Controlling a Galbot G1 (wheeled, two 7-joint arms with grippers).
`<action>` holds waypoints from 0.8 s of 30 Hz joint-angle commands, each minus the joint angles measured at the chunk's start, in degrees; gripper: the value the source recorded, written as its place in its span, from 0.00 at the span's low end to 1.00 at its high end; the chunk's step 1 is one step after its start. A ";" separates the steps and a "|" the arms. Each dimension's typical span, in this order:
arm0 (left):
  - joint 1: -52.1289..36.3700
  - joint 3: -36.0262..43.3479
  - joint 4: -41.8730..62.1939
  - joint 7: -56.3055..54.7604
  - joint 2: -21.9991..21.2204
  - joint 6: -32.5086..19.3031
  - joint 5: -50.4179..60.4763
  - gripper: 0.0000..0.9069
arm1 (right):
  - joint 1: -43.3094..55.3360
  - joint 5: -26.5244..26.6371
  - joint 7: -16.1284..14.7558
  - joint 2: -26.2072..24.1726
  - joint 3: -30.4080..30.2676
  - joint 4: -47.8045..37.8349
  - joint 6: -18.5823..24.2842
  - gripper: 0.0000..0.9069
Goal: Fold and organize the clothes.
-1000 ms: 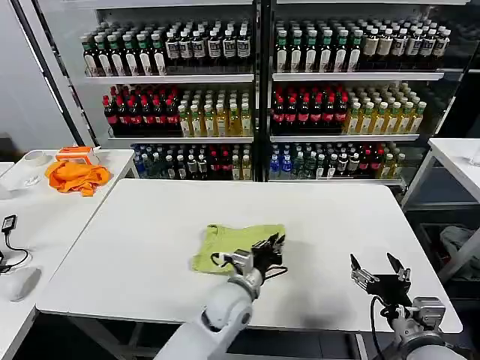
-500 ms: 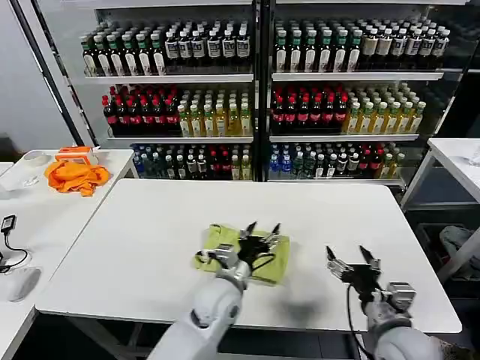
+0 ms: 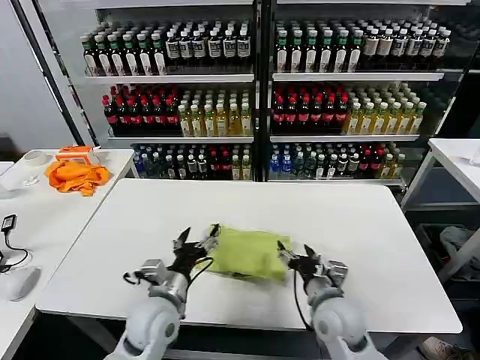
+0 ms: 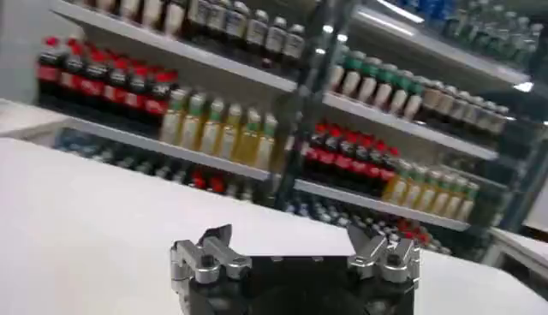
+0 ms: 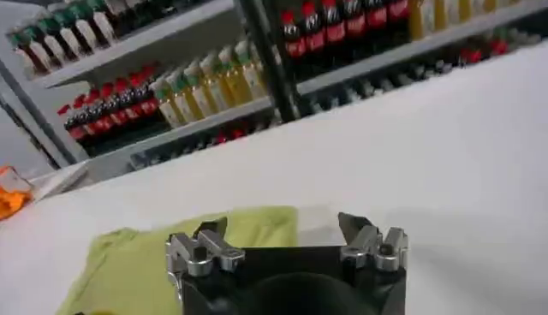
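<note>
At the far left of the head view, a side table (image 3: 45, 217) carries a crumpled bright orange cloth (image 3: 75, 175), well apart from the work. On the main white table (image 3: 135, 225), the left gripper (image 3: 196, 241) is raised well above the surface just beside the left edge of the T-shirt (image 3: 249, 251), its fingers spread apart and holding nothing; the left wrist view shows the same open fingers (image 4: 211, 253) above bare tabletop with the bottle shelves (image 4: 342, 111) beyond. The lime-green T-shirt lies folded into a compact, roughly rectangular bundle near the middle of the table's front half, flat on the surface between the two grippers. To its right, the right gripper (image 3: 296, 257) rests close to the shirt's right edge, its fingers also parted and empty; whether a fingertip touches the fabric cannot be told. In the right wrist view the green cloth (image 5: 128, 265) spreads out just past those open fingers (image 5: 200, 246). Behind the table, glass-fronted shelves (image 3: 255, 90) hold rows of bottles.
</note>
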 commanded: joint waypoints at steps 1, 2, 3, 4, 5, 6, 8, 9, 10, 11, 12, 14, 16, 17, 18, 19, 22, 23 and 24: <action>6.99 -6.60 -4.78 -0.06 2.85 -0.45 -1.17 1.00 | 12.17 2.52 3.06 9.17 -4.30 -17.05 0.61 0.89; 7.08 -6.53 -4.83 -0.08 2.84 -0.43 -1.16 1.00 | 12.56 2.50 3.92 9.55 -4.13 -18.02 0.76 0.72; 7.11 -6.48 -4.93 -0.11 2.83 -0.39 -1.16 1.00 | 12.76 2.54 4.38 9.93 -3.86 -18.64 1.24 0.40; 7.13 -6.40 -5.07 -0.12 2.85 -0.36 -1.17 1.00 | 12.92 2.57 4.61 10.18 -3.62 -19.15 1.53 0.26; 7.12 -6.33 -5.21 -0.15 2.89 -0.33 -1.18 1.00 | 13.00 2.65 4.72 10.34 -3.50 -19.40 1.68 0.01; 7.11 -6.27 -5.28 -0.16 2.99 -0.28 -1.21 1.00 | 13.13 2.78 4.97 10.61 -3.22 -19.93 1.96 0.00; 7.08 -6.16 -5.38 -0.23 3.22 -0.23 -1.39 1.00 | 13.26 2.98 5.25 10.81 -2.83 -20.39 2.20 0.00; 7.08 -6.14 -5.38 -0.24 3.28 -0.21 -1.44 1.00 | 13.21 2.98 5.33 10.86 -2.66 -20.43 2.41 0.00; 7.14 -6.11 -5.46 -0.26 3.37 -0.19 -1.57 1.00 | 13.19 3.00 5.54 10.84 -2.55 -20.32 2.48 0.00; 7.16 -6.04 -5.54 -0.30 3.50 -0.16 -1.78 1.00 | 13.17 2.99 5.57 10.83 -2.46 -20.27 2.52 0.00; 7.20 -5.99 -5.62 -0.31 3.54 -0.16 -1.80 1.00 | 13.17 2.98 5.48 10.70 -2.34 -20.16 2.64 0.00; 7.24 -5.86 -5.78 -0.29 3.61 -0.16 -1.83 1.00 | 13.41 2.79 5.23 10.30 -2.12 -20.25 2.97 0.00; 7.23 -5.79 -5.78 -0.29 3.59 -0.14 -1.83 1.00 | 13.93 2.10 4.68 9.75 -2.05 -20.83 3.09 0.00; 7.21 -5.81 -5.77 -0.30 3.55 -0.14 -1.85 1.00 | 14.30 1.54 4.68 9.26 -2.24 -21.35 2.98 0.00; 7.23 -5.80 -5.77 -0.29 3.53 -0.14 -1.87 1.00 | 14.65 0.54 4.70 8.91 -2.43 -21.69 2.77 0.00; 7.23 -5.82 -5.79 -0.30 3.53 -0.13 -1.87 1.00 | 15.19 -0.73 4.22 7.96 -2.86 -22.38 2.81 0.00; 7.40 -5.80 -5.84 -0.29 3.60 -0.11 -1.90 1.00 | 16.48 -1.27 2.89 5.32 -3.29 -22.99 3.25 0.00; 7.43 -5.79 -5.87 -0.30 3.61 -0.08 -1.90 1.00 | 17.02 -1.41 2.38 4.44 -3.26 -23.17 3.24 0.00; 7.49 -5.76 -5.90 -0.29 3.61 -0.05 -1.89 1.00 | 17.61 -1.61 2.05 3.49 -3.21 -23.41 3.12 0.00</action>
